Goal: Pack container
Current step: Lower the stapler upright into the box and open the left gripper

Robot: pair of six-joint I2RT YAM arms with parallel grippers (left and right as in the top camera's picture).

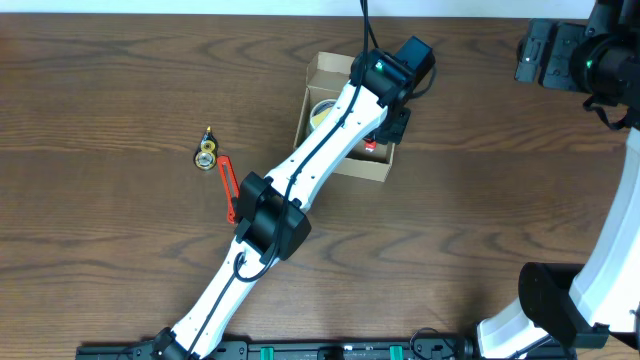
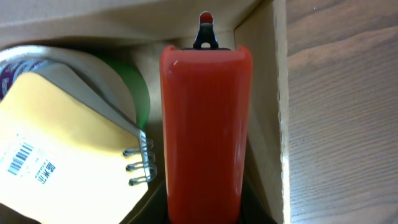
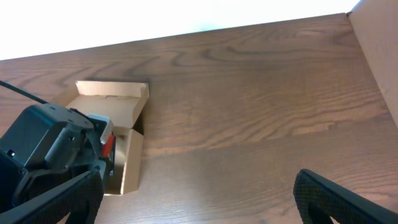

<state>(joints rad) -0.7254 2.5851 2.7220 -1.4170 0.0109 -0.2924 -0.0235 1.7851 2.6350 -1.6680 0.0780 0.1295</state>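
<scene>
One red plastic case [image 2: 205, 124] clamped in left claw [image 1: 380, 138], down inside cardboard box [image 1: 358, 168], beside yellow spiral notepad [image 2: 62, 149] and green roll [image 2: 135, 87]; right claw [image 3: 199, 205] spread wide over worktop [image 3: 249, 124].

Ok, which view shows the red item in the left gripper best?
Left wrist: the red item fills the frame, at the container. Overhead shows only a red sliver; right wrist, a small red patch.

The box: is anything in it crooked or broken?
Nothing looks broken or spilled. The yellow notepad lies crooked in the box, slanted against its walls, and a green roll peeks out from behind it. The red tool points straight in beside the notepad.
</scene>
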